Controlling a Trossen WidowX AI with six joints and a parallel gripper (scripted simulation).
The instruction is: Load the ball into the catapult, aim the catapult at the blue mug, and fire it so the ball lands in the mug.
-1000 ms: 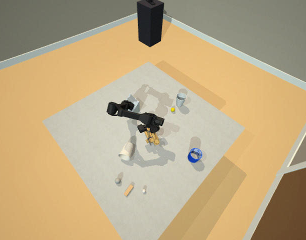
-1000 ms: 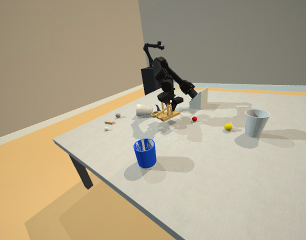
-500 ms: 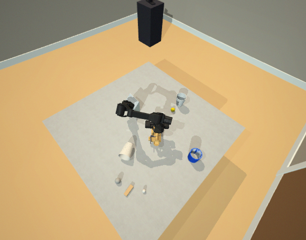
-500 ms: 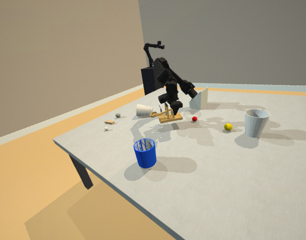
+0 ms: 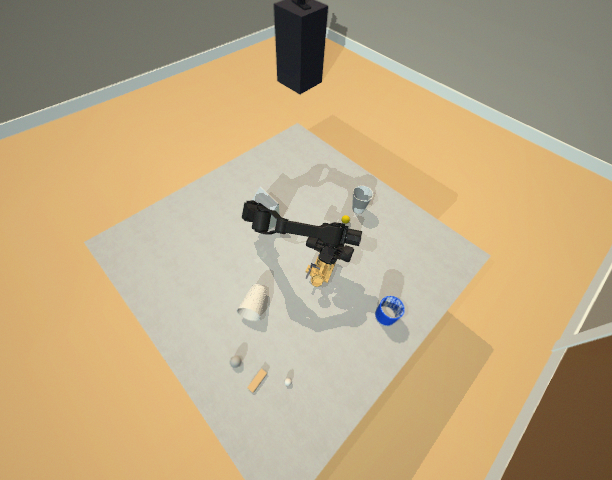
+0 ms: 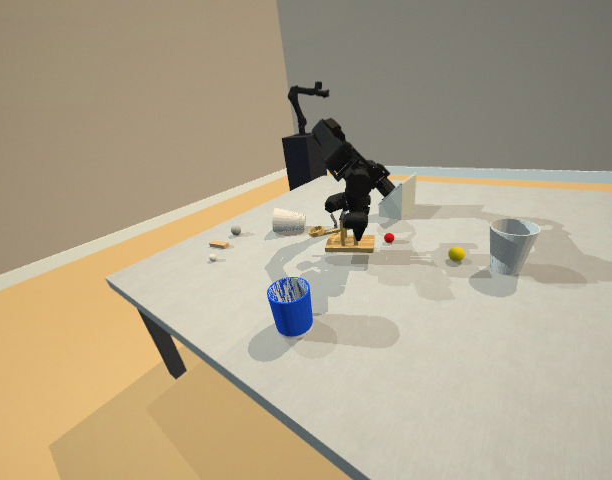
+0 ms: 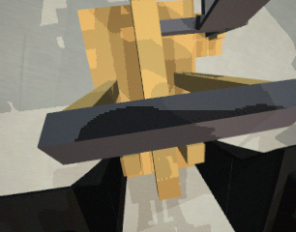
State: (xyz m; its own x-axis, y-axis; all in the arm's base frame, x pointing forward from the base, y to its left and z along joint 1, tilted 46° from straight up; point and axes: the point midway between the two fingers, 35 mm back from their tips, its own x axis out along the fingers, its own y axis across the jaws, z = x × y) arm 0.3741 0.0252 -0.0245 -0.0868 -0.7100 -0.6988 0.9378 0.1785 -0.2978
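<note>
Room: grey wall (image 5: 115, 51) (image 6: 451, 93), orange floor. Surface: one pale grey table (image 5: 166, 248) (image 6: 425, 372).
Gripper (image 5: 325, 261) (image 6: 354, 231) (image 7: 155, 142): black, fingers part-way apart, clamped on the wooden catapult (image 5: 318, 279) (image 6: 332, 248) (image 7: 150, 48).
Catapult: yellowish wood, on the table beneath the gripper; spoon-like arm, dark bar (image 7: 172, 118) crossing above its frame.
Red ball (image 6: 389, 237): on the table, near the catapult.
Yellow ball (image 5: 345, 219) (image 6: 456, 253): near a grey bucket (image 5: 361, 200) (image 6: 509, 253).
Blue mug (image 5: 383, 314) (image 6: 292, 316): upright, well apart from the catapult.
White cup (image 5: 253, 301) (image 6: 289, 221): on its side.
</note>
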